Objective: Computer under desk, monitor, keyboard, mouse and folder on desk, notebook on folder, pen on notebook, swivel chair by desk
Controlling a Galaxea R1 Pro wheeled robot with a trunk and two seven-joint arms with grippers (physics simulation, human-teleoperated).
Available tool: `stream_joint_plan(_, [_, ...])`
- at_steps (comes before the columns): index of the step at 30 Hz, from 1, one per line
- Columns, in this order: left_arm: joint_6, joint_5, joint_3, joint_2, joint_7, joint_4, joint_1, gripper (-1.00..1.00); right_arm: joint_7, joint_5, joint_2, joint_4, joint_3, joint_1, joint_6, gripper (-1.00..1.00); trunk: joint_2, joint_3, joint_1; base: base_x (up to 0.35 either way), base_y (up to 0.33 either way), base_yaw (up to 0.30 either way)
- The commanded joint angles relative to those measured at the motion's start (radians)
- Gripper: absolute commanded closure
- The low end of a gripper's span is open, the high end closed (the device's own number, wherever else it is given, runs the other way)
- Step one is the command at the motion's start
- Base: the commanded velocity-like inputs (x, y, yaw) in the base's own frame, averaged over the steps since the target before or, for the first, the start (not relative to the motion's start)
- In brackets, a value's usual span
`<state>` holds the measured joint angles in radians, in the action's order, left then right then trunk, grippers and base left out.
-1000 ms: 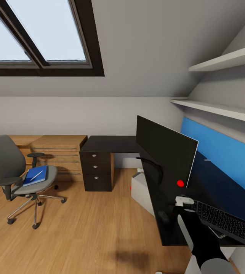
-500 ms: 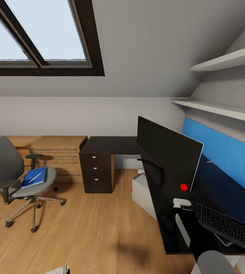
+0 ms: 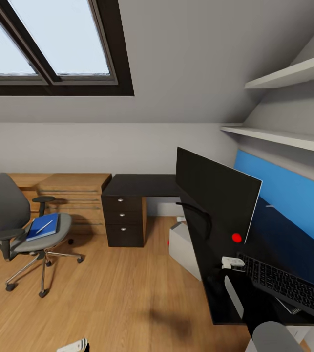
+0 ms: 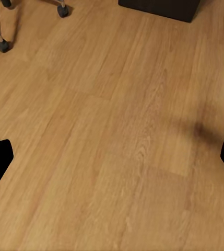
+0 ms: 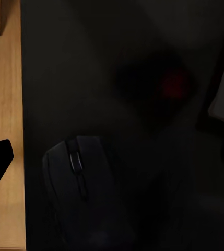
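Note:
The black mouse (image 5: 78, 193) lies on the glossy black desk (image 3: 142, 186), just under my right gripper (image 5: 112, 157), which is open with nothing in it. The keyboard (image 3: 288, 286) lies past my right arm, beside the wide black monitor (image 3: 215, 195). The pale computer (image 3: 183, 247) stands on the floor under the desk. At the left the grey swivel chair (image 3: 10, 210) carries the blue folder (image 3: 42, 228) with the thin white pen (image 3: 45, 226) on top. My left gripper (image 4: 112, 157) hangs open over bare wood floor. I cannot make out the notebook.
A black three-drawer unit (image 3: 123, 220) stands under the desk's far wing, next to a light wooden chest (image 3: 76, 195). Two white shelves (image 3: 283, 78) run along the sloped right wall. Open wood floor (image 3: 127, 293) lies between chair and desk. A chair caster (image 4: 1, 44) is near my left gripper.
The whole head view has shifted a little, so the camera moved. A white bit of my left arm has come in at the bottom edge. The task's things have stayed put.

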<state>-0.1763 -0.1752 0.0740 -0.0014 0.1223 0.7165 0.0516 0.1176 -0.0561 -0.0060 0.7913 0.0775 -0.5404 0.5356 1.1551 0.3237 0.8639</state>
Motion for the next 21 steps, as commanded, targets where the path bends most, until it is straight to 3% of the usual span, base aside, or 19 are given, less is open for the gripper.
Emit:
stream_joint_plan(1, [-0.003,-0.008,0.000,0.000,0.001,0.000,0.001,-1.00,0.005,-0.006,0.000,0.000,-0.001,-0.001,0.004,-1.00,0.008,0.004,0.004,0.000,0.000,0.000])
stream_joint_plan(8, [-0.003,-0.007,0.000,0.000,0.002,0.000,0.001,-1.00,0.005,-0.006,0.000,-0.028,-0.001,-0.014,0.004,-1.00,0.057,0.026,0.031,0.000,0.000,0.000])
stream_joint_plan(21, [-0.003,-0.007,-0.001,0.000,0.003,-0.001,0.001,-1.00,0.005,-0.005,0.003,-0.066,-0.002,-0.030,0.005,-1.00,0.057,0.026,0.031,0.000,0.000,0.000])
